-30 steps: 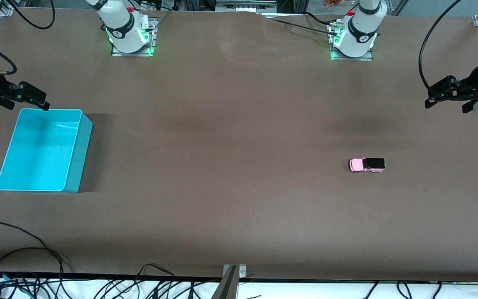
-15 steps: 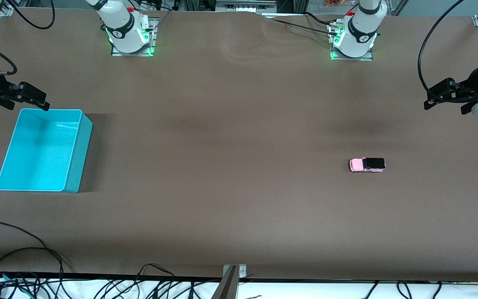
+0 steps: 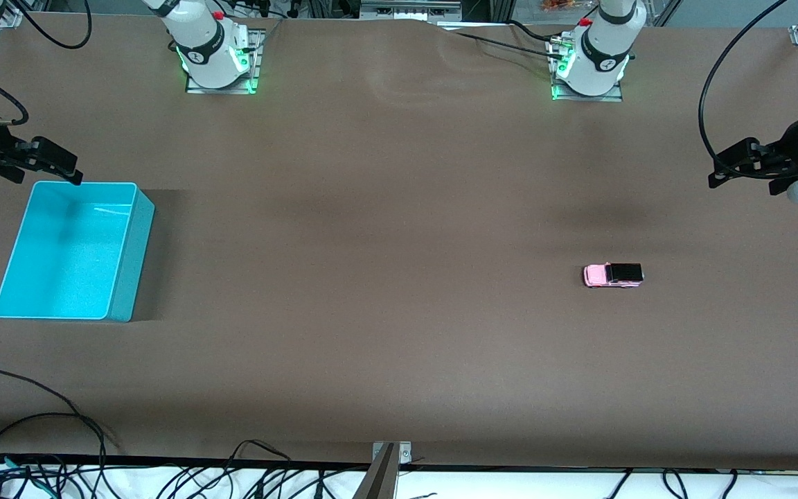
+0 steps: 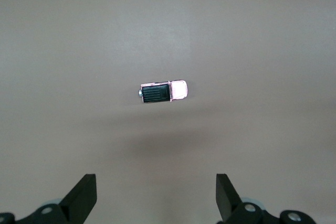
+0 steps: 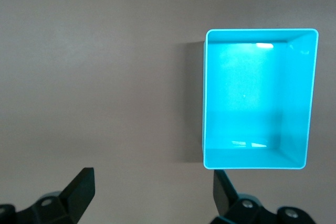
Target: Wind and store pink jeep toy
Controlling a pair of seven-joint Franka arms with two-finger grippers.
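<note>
The pink jeep toy (image 3: pixel 614 275), pale pink with a black roof, stands on its wheels on the brown table toward the left arm's end. It also shows in the left wrist view (image 4: pixel 163 93). My left gripper (image 3: pixel 742 170) is open and holds nothing, up in the air near the table's end, apart from the jeep; its fingers (image 4: pixel 84 195) stand wide apart. The turquoise bin (image 3: pixel 132 263) sits at the right arm's end with nothing in it. My right gripper (image 3: pixel 49 170) is open, over the bin's edge nearest the bases; the right wrist view shows the bin (image 5: pixel 252 93).
Both arm bases (image 3: pixel 215 59) stand along the table's edge farthest from the front camera. Loose black cables (image 3: pixel 39 430) lie at the table's front edge. A metal bracket (image 3: pixel 388 454) sits at the middle of that edge.
My left gripper has drifted a little away from the bases' side of the table. The jeep, the bin and the right gripper have not moved.
</note>
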